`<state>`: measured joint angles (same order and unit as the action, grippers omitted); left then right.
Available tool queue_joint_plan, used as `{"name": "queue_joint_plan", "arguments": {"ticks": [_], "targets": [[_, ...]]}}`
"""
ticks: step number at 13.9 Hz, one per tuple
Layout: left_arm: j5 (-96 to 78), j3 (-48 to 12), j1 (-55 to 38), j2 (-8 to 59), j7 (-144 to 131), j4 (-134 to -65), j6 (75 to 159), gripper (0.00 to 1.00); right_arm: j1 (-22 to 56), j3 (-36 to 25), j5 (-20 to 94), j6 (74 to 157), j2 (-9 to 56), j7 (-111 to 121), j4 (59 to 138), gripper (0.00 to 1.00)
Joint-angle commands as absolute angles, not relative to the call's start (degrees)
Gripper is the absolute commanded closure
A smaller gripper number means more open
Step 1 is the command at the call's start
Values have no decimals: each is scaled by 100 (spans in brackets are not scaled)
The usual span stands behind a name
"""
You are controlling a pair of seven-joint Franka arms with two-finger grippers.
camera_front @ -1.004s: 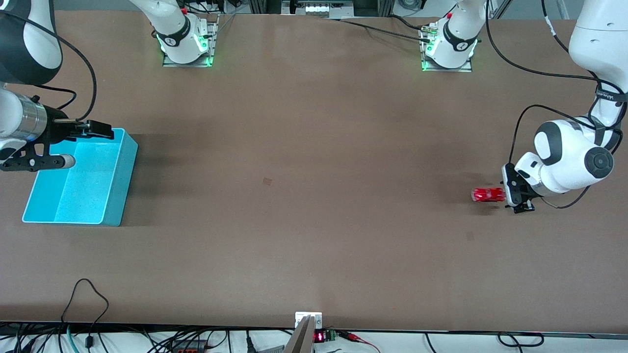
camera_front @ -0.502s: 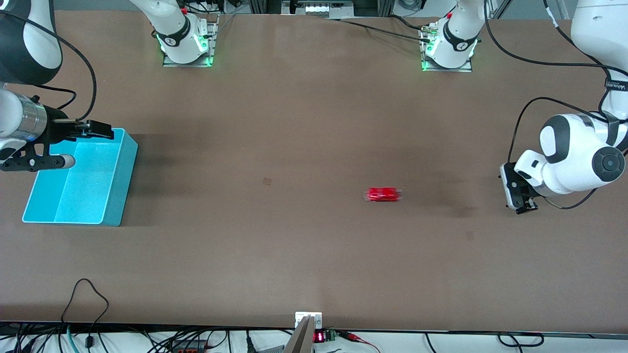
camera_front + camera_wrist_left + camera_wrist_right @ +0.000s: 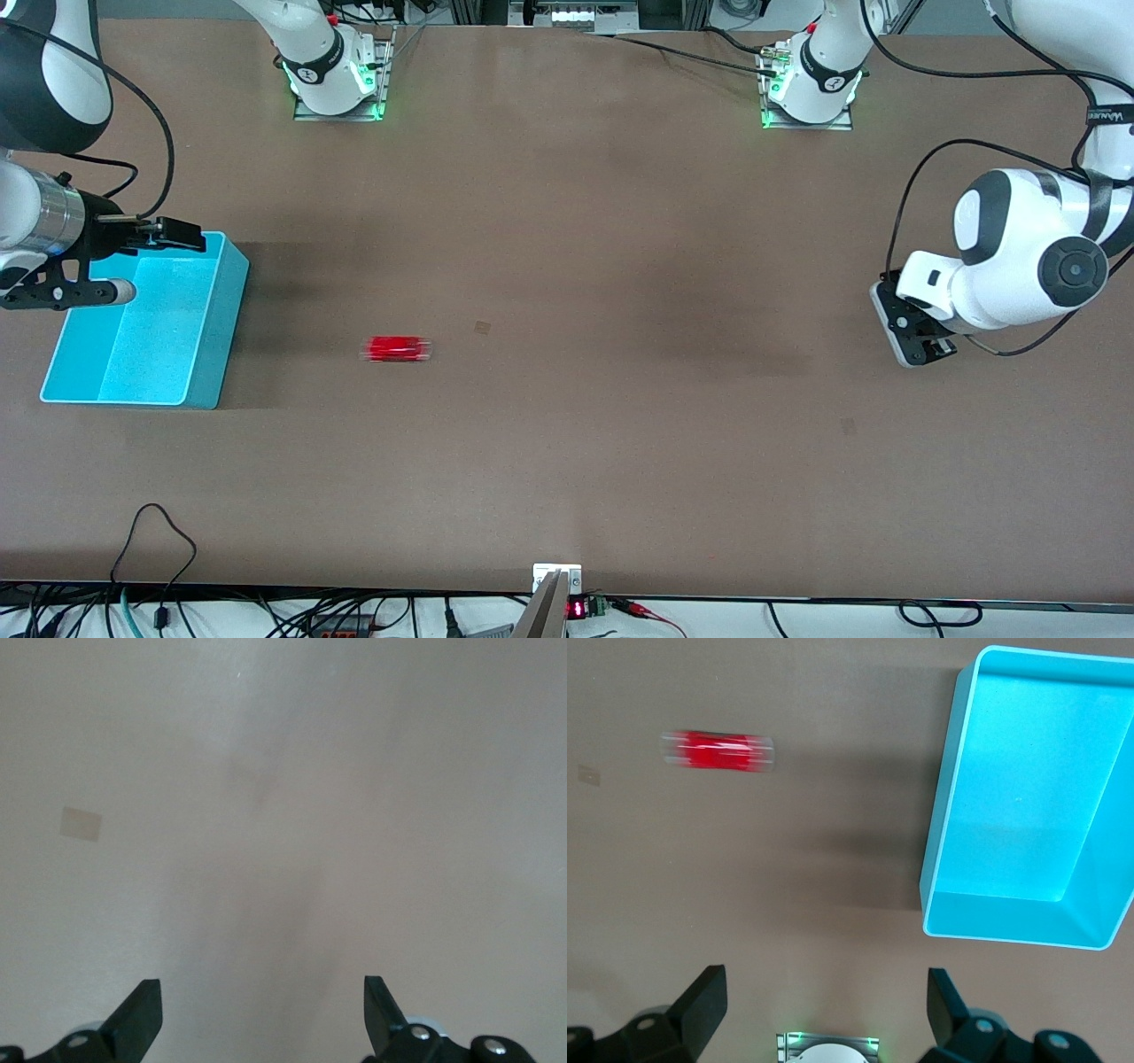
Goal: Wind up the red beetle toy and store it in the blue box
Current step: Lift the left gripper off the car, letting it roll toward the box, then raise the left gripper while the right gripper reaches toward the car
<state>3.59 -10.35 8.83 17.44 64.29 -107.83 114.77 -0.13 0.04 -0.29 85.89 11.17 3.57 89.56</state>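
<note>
The tiny glossy red beetle toy (image 3: 399,349) sits on the bare brown table (image 3: 567,443), motion-blurred, not held by anything. It's toward the right arm's end of the table, near the light cyan-blue rectangular plastic box (image 3: 199,354) but apart from it, roughly level with the box's nearer half as seen from the front camera. The right wrist view shows the same: toy (image 3: 719,751) a red streak on the table, box (image 3: 943,859) open side up with nothing visible inside.

Right gripper (image 3: 137,261) hangs over the box's farther end, at the corner nearest the right arm's base. Jaws spread wide, nothing between them; its fingertips (image 3: 709,992) show in its own wrist view with an open gap.

Left gripper (image 3: 921,346) is over bare table at the left arm's end, well apart from the toy. Jaws spread, holding nothing; its fingertips (image 3: 146,997) frame only table surface. A small pale rectangular patch (image 3: 81,824) is on the table in that view.
</note>
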Motion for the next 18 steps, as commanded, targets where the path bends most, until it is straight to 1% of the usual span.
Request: {"name": "queue_joint_plan", "arguments": {"ticks": [1,5,7,10,12,13,15,18], "targets": [[535,-1011,756,1661,6083,-10618,11136,0,-18,-9,-35,8525,1090,466,8886,0],[589,-1019,423,1635,5513,-10407,10706,0,-9,0,-9,8534,1099,519,8859,0],[589,-1020,256,1635,4969,-10161,10347,0,-9,0,-9,8525,1125,615,8859,0],[589,-1020,-279,1591,3329,-9652,9600,0,9,9,-9,8604,1195,957,9008,0],[589,-1020,-657,1600,2203,-9379,9317,0,9,9,-9,8692,1352,1237,9009,0],[589,-1020,-746,1591,1640,-9265,9221,0,9,9,-17,9032,1388,1457,9139,0],[580,-1020,-931,1617,794,-8792,8922,0,-35,0,-44,9682,1353,2333,9561,0],[501,-1002,-993,1635,396,-8001,8282,0,-149,0,-218,10631,1406,3635,10105,0]]}}
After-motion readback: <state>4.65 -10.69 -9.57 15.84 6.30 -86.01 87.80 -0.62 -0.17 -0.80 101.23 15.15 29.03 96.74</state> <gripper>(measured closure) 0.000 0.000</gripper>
